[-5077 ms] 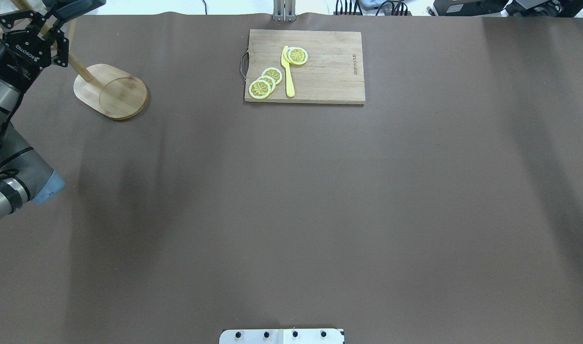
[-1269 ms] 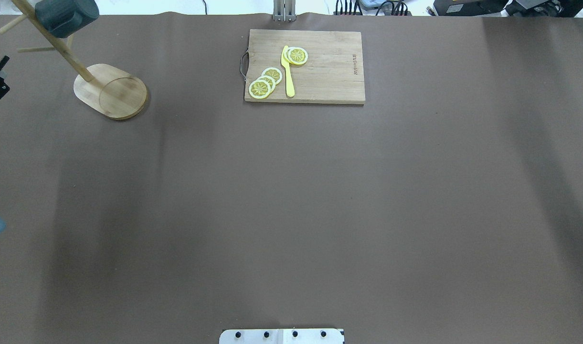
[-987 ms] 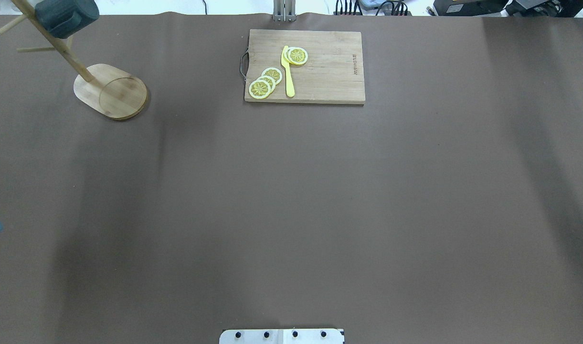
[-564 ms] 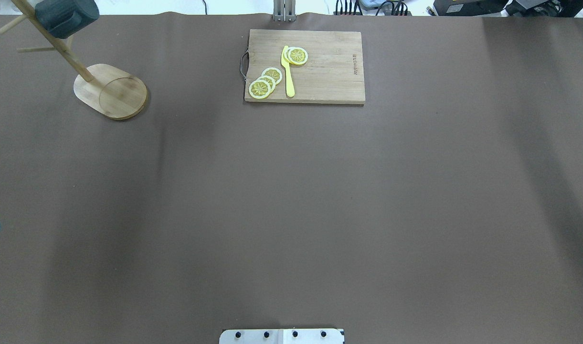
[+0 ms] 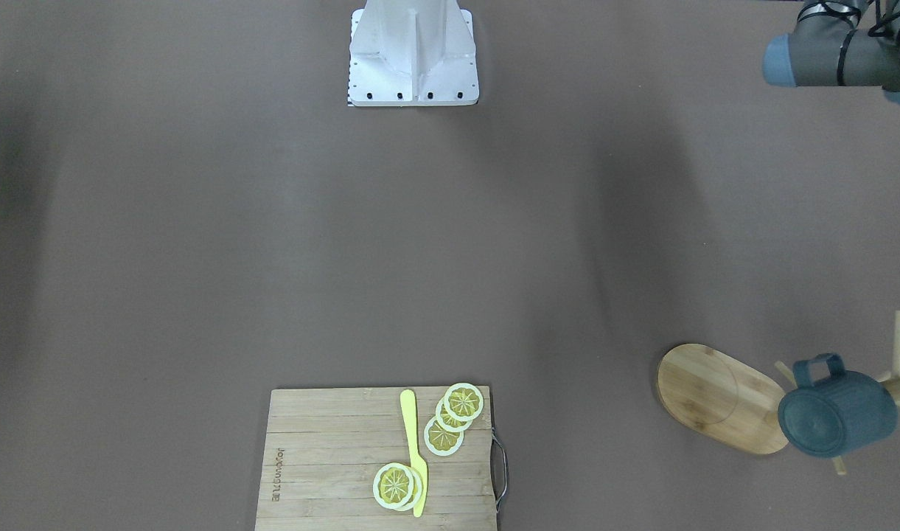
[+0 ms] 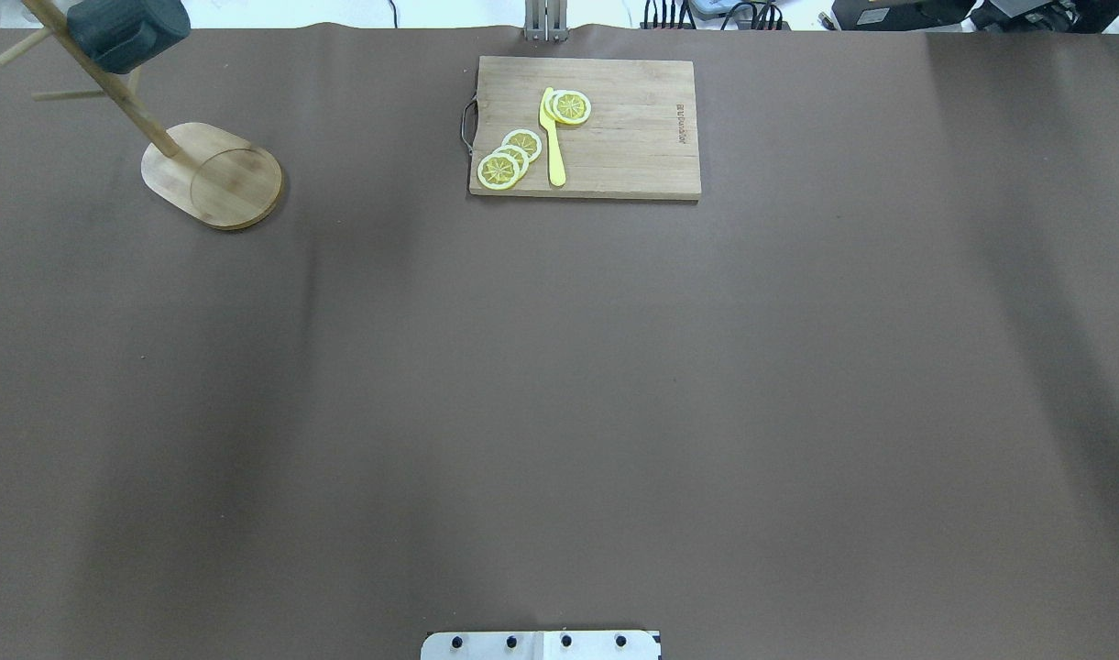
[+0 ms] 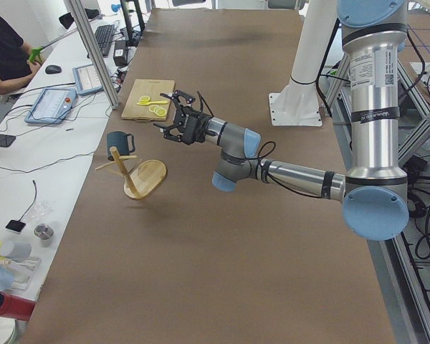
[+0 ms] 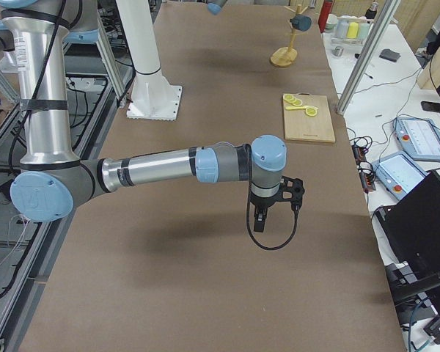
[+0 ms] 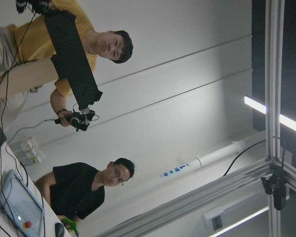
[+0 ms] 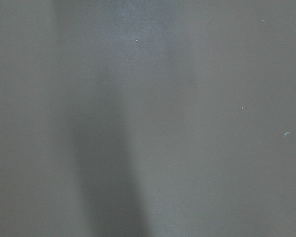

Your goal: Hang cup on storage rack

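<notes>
Overhead exterior view: the dark teal-blue ribbed cup (image 6: 124,32) hangs high on the light bamboo storage rack with the oval base (image 6: 215,174), at the table's far-left corner. The cup lies on its side, clear of the brown table cover (image 6: 559,385).

Front-facing view: we see the cup's flat bottom turned toward the camera, with the loop handle on the robot's side and a thin peg running up to it. We see no lettering on the cup from any angle here.

The rectangular bamboo cutting board (image 6: 628,137) sits at the far middle of the table, well apart from the rack. It carries a yellow plastic knife (image 6: 552,137) and five lemon slices (image 6: 509,158), with two slices by the knife's tip and three overlapping on its left. One short edge of the board has a line of small burnt-in lettering, too small for us to read.

Exterior left view: the left gripper (image 7: 173,115) hangs in the air near the rack, apart from the cup. Its jaws stand wide open. A white label on the left arm's upright tube (image 7: 369,86) is illegible.

Exterior right view: the right gripper (image 8: 260,216) hangs over bare table cover, well away from the rack. We cannot tell its jaw state.
</notes>
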